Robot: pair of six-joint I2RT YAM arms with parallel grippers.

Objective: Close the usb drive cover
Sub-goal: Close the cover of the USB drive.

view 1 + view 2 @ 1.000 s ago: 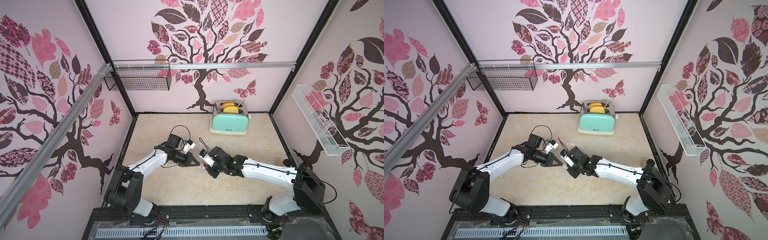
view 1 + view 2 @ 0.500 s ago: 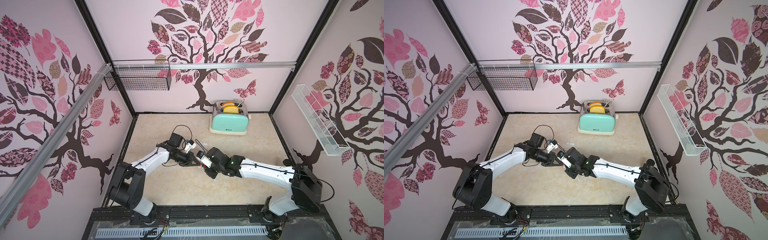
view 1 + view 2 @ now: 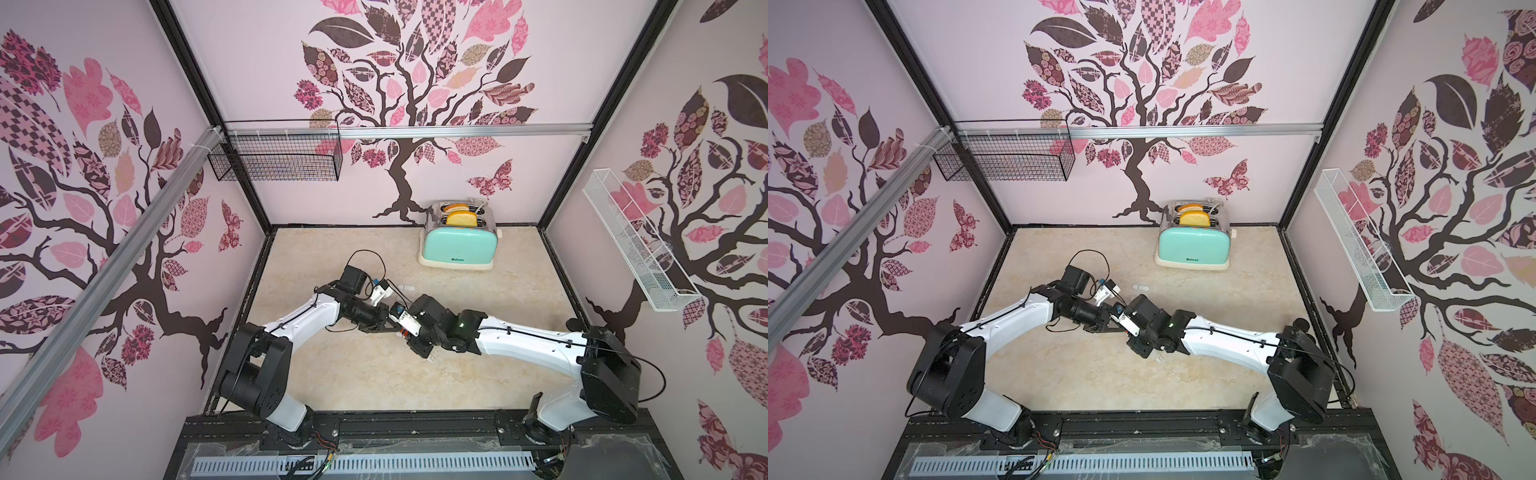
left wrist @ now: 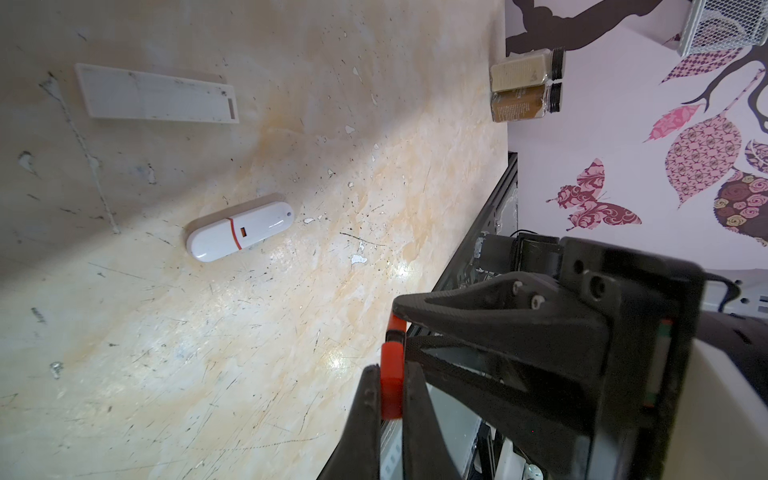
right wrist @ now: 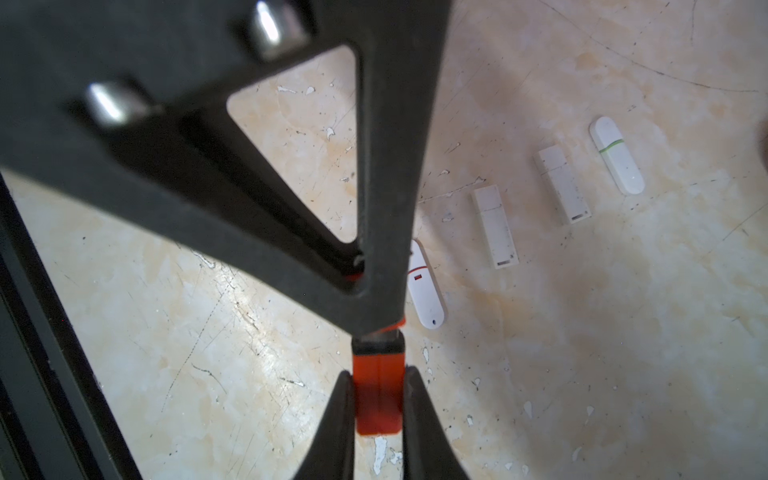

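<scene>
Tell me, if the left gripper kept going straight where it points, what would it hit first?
The right gripper, it seems: it faces the left gripper tip to tip, and both are shut on the orange drive between them.

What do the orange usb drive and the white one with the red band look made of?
Orange usb drive: likely matte plastic, since it is evenly coloured and shows no glare. White drive: probably glossy plastic, with bright highlights along its rounded shell.
</scene>
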